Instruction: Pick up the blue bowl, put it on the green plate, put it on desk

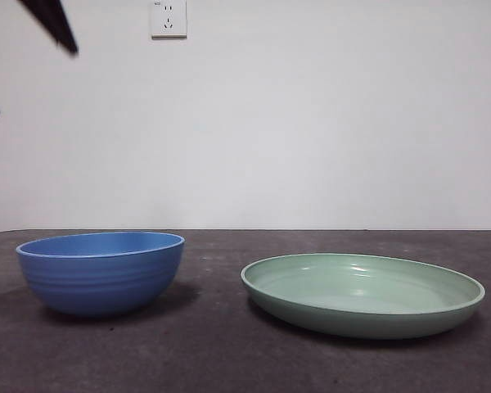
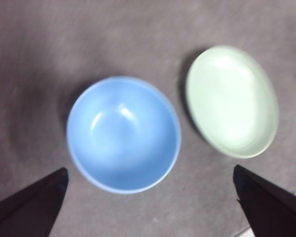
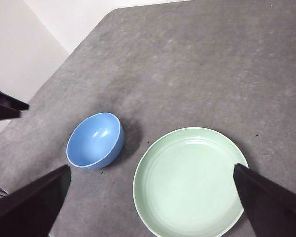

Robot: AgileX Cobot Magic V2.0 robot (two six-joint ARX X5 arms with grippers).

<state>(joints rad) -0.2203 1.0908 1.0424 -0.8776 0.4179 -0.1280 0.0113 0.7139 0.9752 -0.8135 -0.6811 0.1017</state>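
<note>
The blue bowl (image 1: 101, 272) stands upright on the desk (image 1: 213, 352) at the left. The green plate (image 1: 362, 293) lies to its right, a short gap apart and empty. My left gripper (image 2: 149, 169) is open wide and empty, high above the bowl (image 2: 123, 133), with the plate (image 2: 232, 101) beside it. In the front view both of its fingertips (image 1: 61, 33) show, at the top left corner. My right gripper (image 3: 151, 167) is open wide and empty, high above the plate (image 3: 190, 180), with the bowl (image 3: 94, 140) off to one side.
A white wall with a socket (image 1: 168, 18) stands behind the desk. The desk's edge and the white wall (image 3: 19, 54) show beyond the bowl in the right wrist view. The other arm's black tip (image 3: 2, 106) shows at that view's edge.
</note>
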